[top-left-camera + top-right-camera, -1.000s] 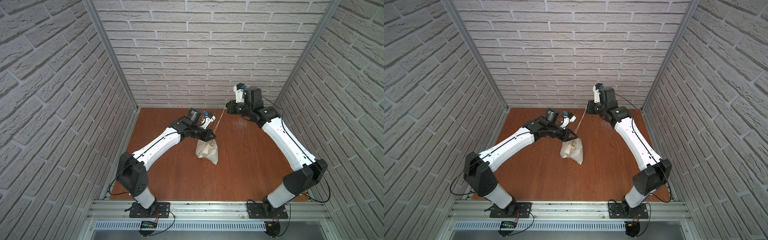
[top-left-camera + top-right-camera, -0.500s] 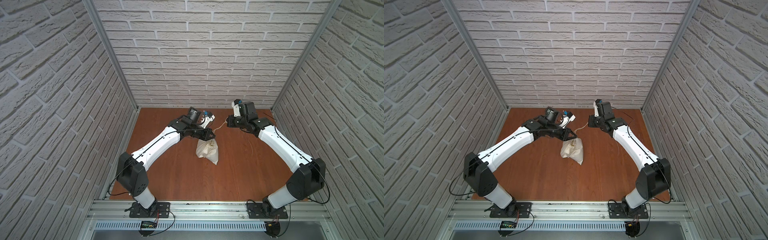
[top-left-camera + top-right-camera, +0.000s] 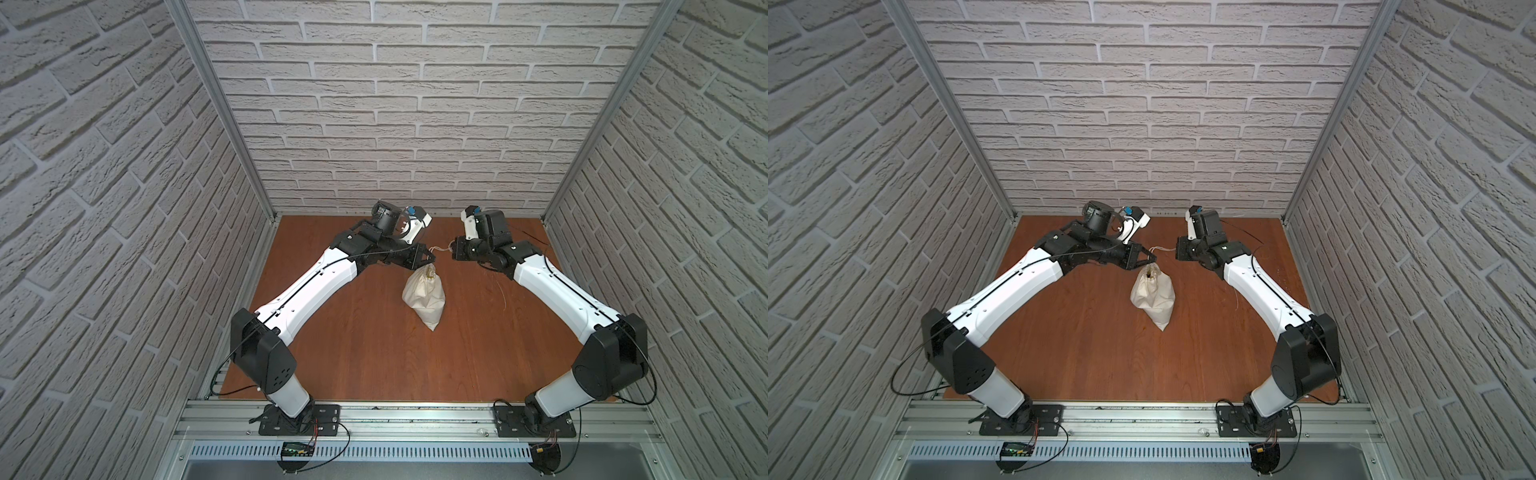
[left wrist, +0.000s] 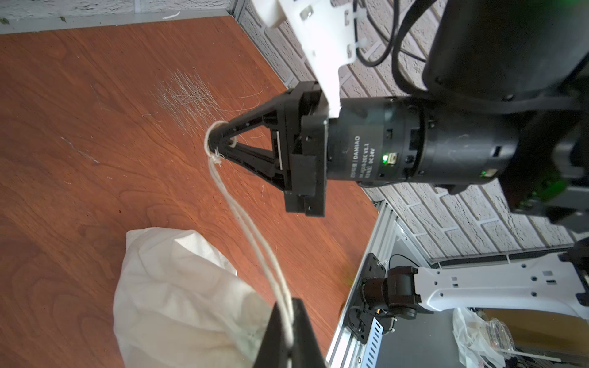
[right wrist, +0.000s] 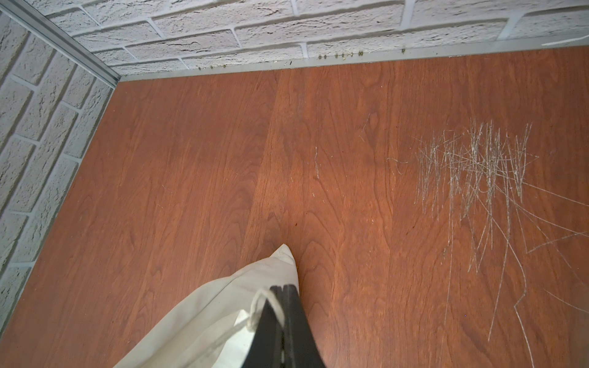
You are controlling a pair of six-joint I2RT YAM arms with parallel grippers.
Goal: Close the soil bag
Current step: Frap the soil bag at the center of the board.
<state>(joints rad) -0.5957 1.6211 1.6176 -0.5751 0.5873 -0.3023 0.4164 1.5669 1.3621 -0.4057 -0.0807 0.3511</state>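
Fingertips point(image 4: 223, 132) of the shut right gripper point(image 4: 213, 140) wear a loop of thin white drawstring cord point(image 4: 245, 223); the shut left gripper point(image 4: 288, 333) pins it above the cream cloth soil bag point(image 3: 426, 295) on the red-brown wooden table point(image 3: 365, 353). A pull may slip the loop off.

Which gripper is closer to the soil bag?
Left. The left gripper is at the mouth of the bag, shut on the cord; the right gripper holds the cord's end, off to one side.
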